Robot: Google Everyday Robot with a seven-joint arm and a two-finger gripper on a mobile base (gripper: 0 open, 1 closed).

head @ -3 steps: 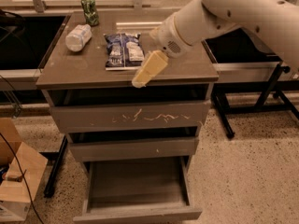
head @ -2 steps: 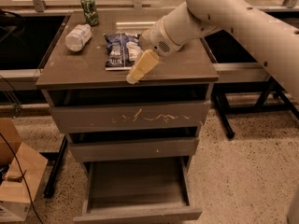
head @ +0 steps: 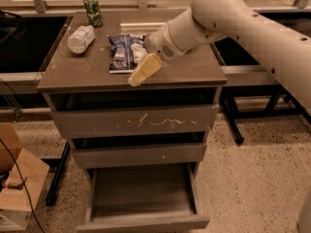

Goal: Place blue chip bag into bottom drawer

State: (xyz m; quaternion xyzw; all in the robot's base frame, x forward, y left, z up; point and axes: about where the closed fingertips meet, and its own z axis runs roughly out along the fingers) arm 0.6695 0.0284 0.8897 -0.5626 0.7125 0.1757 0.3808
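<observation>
The blue chip bag lies flat on the cabinet top, left of centre. My gripper, cream-coloured at the end of the white arm, hangs just above the cabinet top at the bag's front right corner, pointing down and to the left. It holds nothing that I can see. The bottom drawer is pulled out below, and its inside shows nothing in it.
A clear plastic bottle lies on its side left of the bag. A green can stands at the back left. The scratched upper drawer and the middle drawer are shut. A cardboard box sits on the floor at left.
My gripper has moved left along the front of the cabinet top, closer to the bag's front right corner. The bag and drawers have not moved.
</observation>
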